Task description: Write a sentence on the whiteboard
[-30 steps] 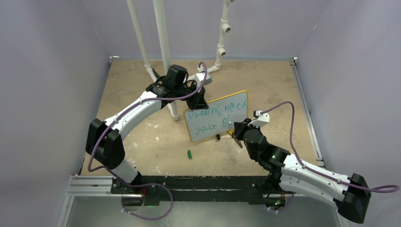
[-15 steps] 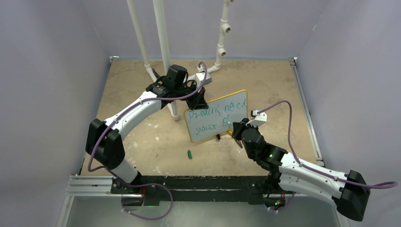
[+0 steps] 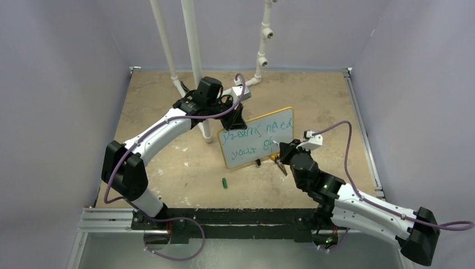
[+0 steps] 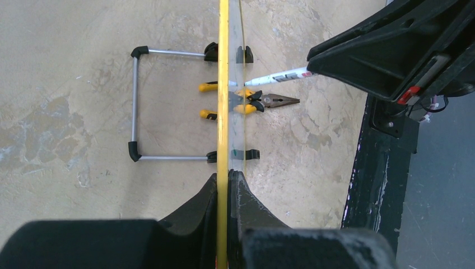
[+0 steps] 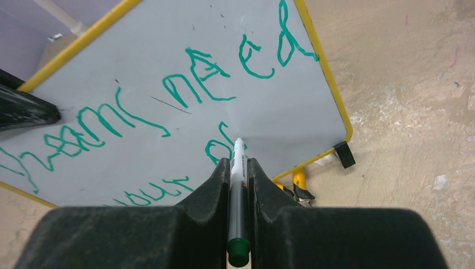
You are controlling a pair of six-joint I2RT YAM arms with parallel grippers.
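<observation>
The whiteboard (image 3: 263, 147) stands tilted on the table, yellow-rimmed, with the sentence (image 3: 255, 133) in green reading "Dreams need" above "your" and a started letter. My left gripper (image 3: 235, 119) is shut on the board's upper left edge; in the left wrist view the yellow rim (image 4: 223, 84) runs between its jaws (image 4: 228, 176). My right gripper (image 3: 278, 150) is shut on a green marker (image 5: 237, 190). The marker's tip touches the whiteboard (image 5: 168, 50) by the lettering (image 5: 199, 84) at the second line's end. The marker (image 4: 277, 75) also shows from the left wrist.
A green marker cap (image 3: 224, 182) lies on the table in front of the board. Yellow-handled pliers (image 4: 252, 102) lie under the board's lower edge, next to its wire stand (image 4: 134, 101). White pipes (image 3: 193, 50) rise behind the left arm. Walls close in on three sides.
My right gripper with the marker shifted slightly left, then back right, at the end of the second line. The left arm and the board have not moved.
</observation>
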